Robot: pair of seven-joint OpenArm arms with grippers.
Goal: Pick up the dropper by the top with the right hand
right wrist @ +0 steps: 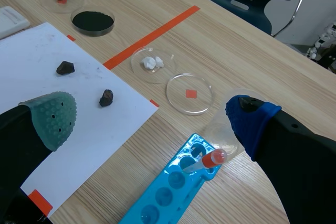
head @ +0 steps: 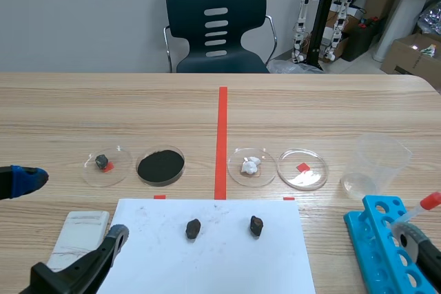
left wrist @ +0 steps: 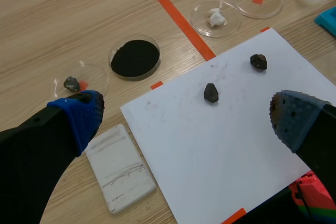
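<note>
- Right gripper (right wrist: 149, 119): fingers stood wide apart, holding nothing, close over the blue plastic test-tube rack (right wrist: 157, 203).
- Clear dropper with red bulb (right wrist: 207, 160): leaned at the rack's far end, untouched.
- Clear plastic beaker (right wrist: 220, 129): stood just beyond the rack.
- White paper sheet (right wrist: 79, 129): lay beside the rack.

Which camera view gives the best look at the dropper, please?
The right wrist view: the dropper lies close, across the blue rack, with its red top clear. The scene view shows it small, at the far right edge. The left wrist view shows only a corner of the rack, no dropper.
</note>
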